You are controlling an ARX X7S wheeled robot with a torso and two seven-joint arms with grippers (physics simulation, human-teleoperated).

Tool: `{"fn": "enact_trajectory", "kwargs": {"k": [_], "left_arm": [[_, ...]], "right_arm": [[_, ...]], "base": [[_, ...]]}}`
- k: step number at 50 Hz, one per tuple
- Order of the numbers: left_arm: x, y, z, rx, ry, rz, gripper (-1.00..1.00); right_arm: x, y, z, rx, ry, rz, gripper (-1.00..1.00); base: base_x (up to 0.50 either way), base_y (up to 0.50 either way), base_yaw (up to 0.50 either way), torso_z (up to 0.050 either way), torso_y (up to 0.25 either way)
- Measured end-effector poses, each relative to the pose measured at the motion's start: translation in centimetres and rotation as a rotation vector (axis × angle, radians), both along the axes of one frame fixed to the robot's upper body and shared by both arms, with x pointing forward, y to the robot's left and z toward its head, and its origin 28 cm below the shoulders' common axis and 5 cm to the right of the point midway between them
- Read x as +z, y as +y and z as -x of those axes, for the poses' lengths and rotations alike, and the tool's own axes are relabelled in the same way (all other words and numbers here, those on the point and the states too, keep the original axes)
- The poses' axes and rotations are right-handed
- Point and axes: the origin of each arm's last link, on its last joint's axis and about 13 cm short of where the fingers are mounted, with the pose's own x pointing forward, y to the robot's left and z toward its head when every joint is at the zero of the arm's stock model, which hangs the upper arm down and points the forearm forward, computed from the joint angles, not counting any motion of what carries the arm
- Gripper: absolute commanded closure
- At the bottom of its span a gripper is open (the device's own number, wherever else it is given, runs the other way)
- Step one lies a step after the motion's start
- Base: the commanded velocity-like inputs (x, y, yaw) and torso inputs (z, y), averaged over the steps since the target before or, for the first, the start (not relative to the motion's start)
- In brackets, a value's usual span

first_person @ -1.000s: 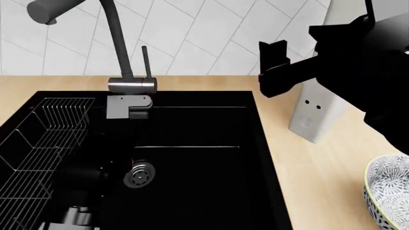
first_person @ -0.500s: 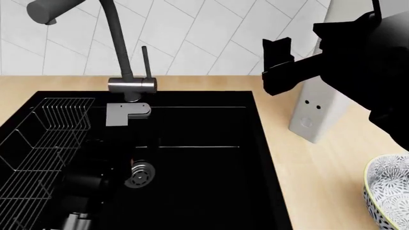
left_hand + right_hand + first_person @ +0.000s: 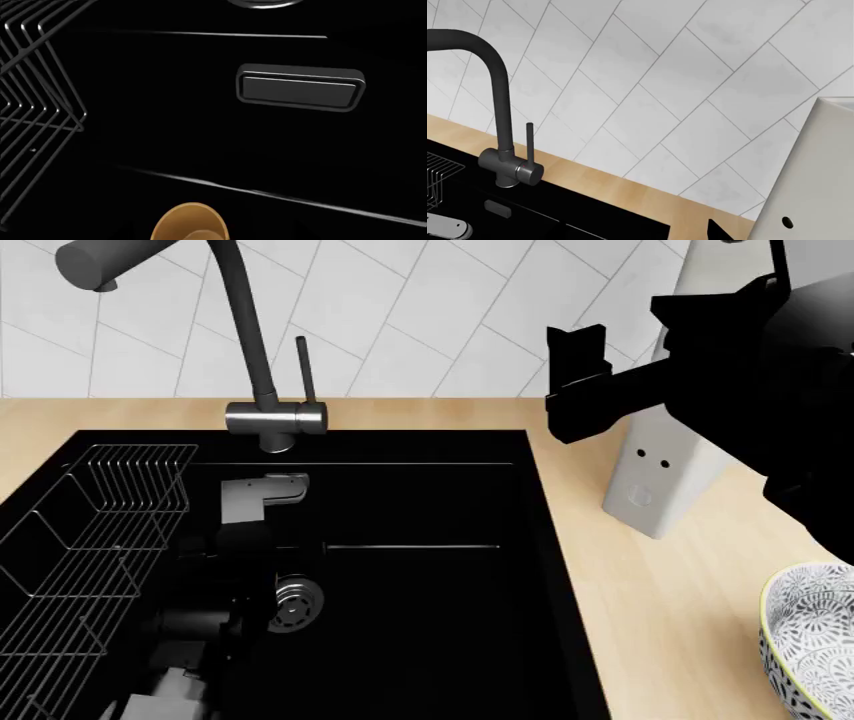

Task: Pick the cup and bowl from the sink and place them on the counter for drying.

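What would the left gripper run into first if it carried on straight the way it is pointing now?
Probably the cup, low in the left wrist view inside the sink; depth is unclear, and the gripper's fingers are not visible.

The left arm reached down inside the sink [image 3: 400, 640], its gripper [image 3: 260, 495] near the back wall. The right gripper [image 3: 577, 380] hovered raised beyond the sink's right rim.
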Motion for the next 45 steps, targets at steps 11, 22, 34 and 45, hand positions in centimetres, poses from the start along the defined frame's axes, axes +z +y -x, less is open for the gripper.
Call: {"fn": "enact_trajectory", "kwargs": {"k": [11,22,34,45], "left_arm": [[-1.2,0.3,-1.7,0.051,0.005,-0.005,-1.00],[-2.0,0.6,-1.9,0.085,0.024,-0.007,-1.00],[-2.9,1.0,-1.4,0.110,0.059,0.005,-1.00],[-4.0,0.8,-0.7,0.096,0.103,0.024,-1.00]], "right_arm": [[-0.3,0.0,0.1,-0.001,0.006,-0.012,-1.00],[-0.4,0.0,0.3,-0.004,0.006,-0.020,-1.00],[-0.7,0.0,0.3,-0.004,0.007,-0.031,-1.00],[-1.0,0.0,0.4,-0.005,0.011,-0.040,-1.00]], "base": [[0.00,0.00,0.00,0.000,0.000],[0.00,0.00,0.00,0.000,0.000],[0.00,0.00,0.00,0.000,0.000],[0.00,0.00,0.00,0.000,0.000]]}}
